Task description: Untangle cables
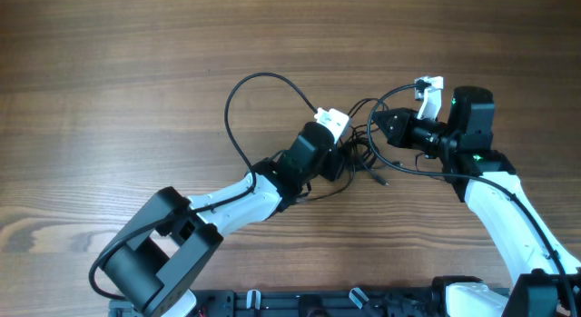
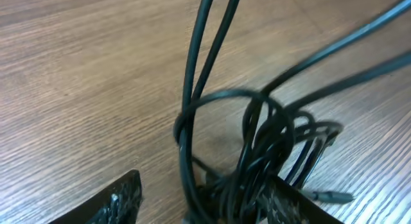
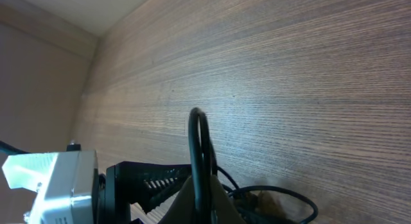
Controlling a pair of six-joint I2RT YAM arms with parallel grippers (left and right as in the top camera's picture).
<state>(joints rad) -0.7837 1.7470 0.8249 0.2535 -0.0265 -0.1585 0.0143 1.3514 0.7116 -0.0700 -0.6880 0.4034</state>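
Left hand (image 2: 205,201) sat low at the frame edge, fingers (image 2: 122,195) apart with the cables (image 2: 270,144) bunched between them. There was a gap on one side, so not clamped. The tangle hung above the counter (image 1: 109,81) mid-right, between both hands. Right hand (image 3: 199,201) was pinched tight on a strand of the cables, with a loop standing up out of its tips.

Risks, as judged:
- Left hand closing on the whole bunch rather than one strand would drag the knot as one lump when pulled, tightening it.
- The right-hand strand was thin and could slip out under pull.
- The loose plug (image 2: 329,197) could catch in a loop.
- The left arm's own thick cord (image 1: 238,99) arced near the tangle, so a snag was possible.
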